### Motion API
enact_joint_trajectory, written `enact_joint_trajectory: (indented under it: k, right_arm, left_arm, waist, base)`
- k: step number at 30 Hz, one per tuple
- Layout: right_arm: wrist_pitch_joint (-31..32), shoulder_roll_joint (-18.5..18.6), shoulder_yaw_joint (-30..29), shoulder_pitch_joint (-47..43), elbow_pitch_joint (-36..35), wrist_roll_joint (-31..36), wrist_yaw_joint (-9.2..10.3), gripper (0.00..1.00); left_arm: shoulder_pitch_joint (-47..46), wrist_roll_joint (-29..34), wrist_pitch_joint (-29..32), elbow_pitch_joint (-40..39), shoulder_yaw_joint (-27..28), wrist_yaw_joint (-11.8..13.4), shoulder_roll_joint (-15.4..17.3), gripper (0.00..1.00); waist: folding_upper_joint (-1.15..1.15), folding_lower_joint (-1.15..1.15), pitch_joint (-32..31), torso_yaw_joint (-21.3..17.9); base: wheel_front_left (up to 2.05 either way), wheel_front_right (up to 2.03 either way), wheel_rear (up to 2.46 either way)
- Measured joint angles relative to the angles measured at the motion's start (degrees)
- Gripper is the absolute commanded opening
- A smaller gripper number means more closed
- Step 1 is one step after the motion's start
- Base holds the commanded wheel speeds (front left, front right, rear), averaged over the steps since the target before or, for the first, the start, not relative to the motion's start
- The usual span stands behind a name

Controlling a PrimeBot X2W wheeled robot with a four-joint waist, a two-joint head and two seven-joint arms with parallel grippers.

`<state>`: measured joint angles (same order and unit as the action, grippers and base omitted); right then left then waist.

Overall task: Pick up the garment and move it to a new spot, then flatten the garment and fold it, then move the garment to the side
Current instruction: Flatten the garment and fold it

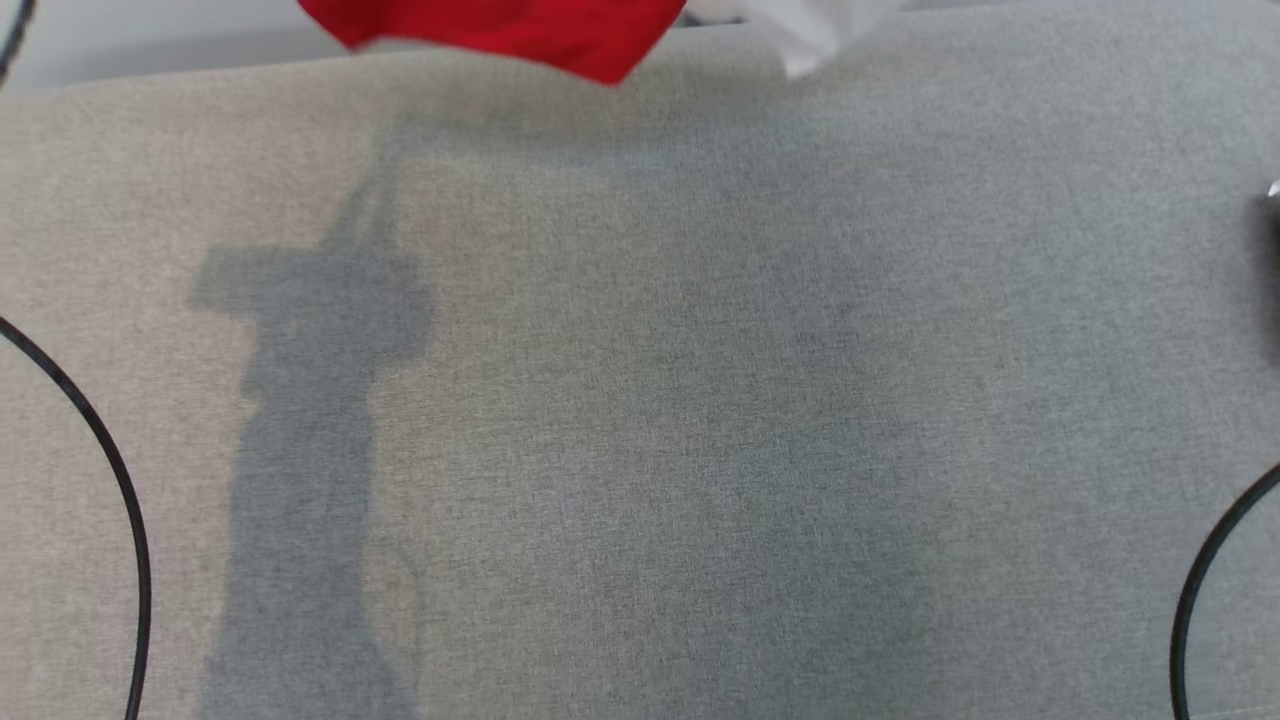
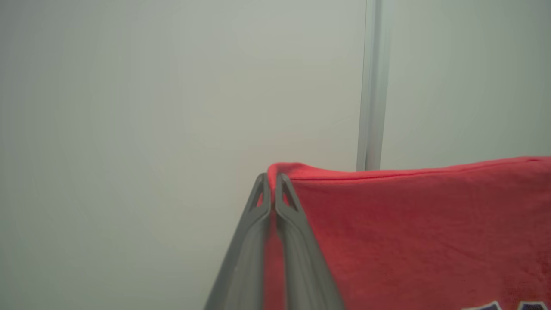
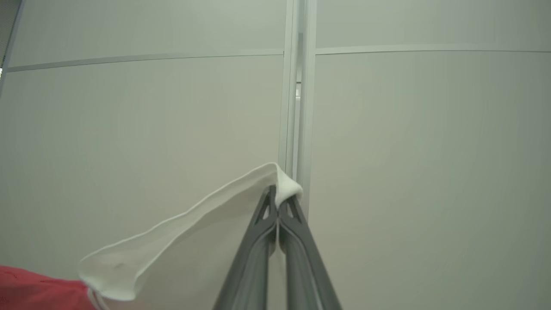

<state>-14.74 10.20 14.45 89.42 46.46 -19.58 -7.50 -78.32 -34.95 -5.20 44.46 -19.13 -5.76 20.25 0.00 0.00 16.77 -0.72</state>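
You are in the carrying step. The left pincer [image 2: 272,176] is clamped on a soft red corner of the garment [image 2: 409,224], and the right pincer [image 3: 279,189] is clamped on its thin white hemmed edge [image 3: 181,232], so it hangs above the far edge of the grey woven tabletop [image 1: 700,400]. Next, I judge, you should lower it onto that surface with both corners taut so the limp fabric lands flat.

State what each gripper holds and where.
Both hold the garment: left gripper pinches a corner of its red edge, right gripper pinches a white edge.
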Motion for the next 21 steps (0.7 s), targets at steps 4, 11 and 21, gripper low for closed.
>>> enact_joint_trajectory:
  k: [4, 11, 21]
  right_arm:
    - [-0.27, -2.49, 0.67, 3.71, 4.80, 0.03, 0.00, 0.00]
    - [-0.42, -2.99, 6.24, -1.03, 7.46, -3.58, 0.00, 0.00]
    - [-0.41, 3.50, 10.80, -31.29, -8.99, -16.91, 0.00, 0.00]
  left_arm:
    - [-4.16, 0.08, -1.65, 5.68, -0.78, -0.81, -0.11, 0.00]
    - [-1.23, -3.99, -4.74, 9.69, -4.76, -1.53, -2.52, 0.00]
    - [22.84, -17.00, -9.55, -3.44, -5.82, -1.59, -2.02, 0.00]
  waist:
    - [0.00, 0.00, 2.18, -0.55]
    - [0.00, 0.00, 6.75, -0.53]
    - [0.00, 0.00, 8.62, 1.90]
  base:
    - [0.00, 0.00, 0.00]
    - [0.00, 0.00, 0.00]
    - [0.00, 0.00, 0.00]
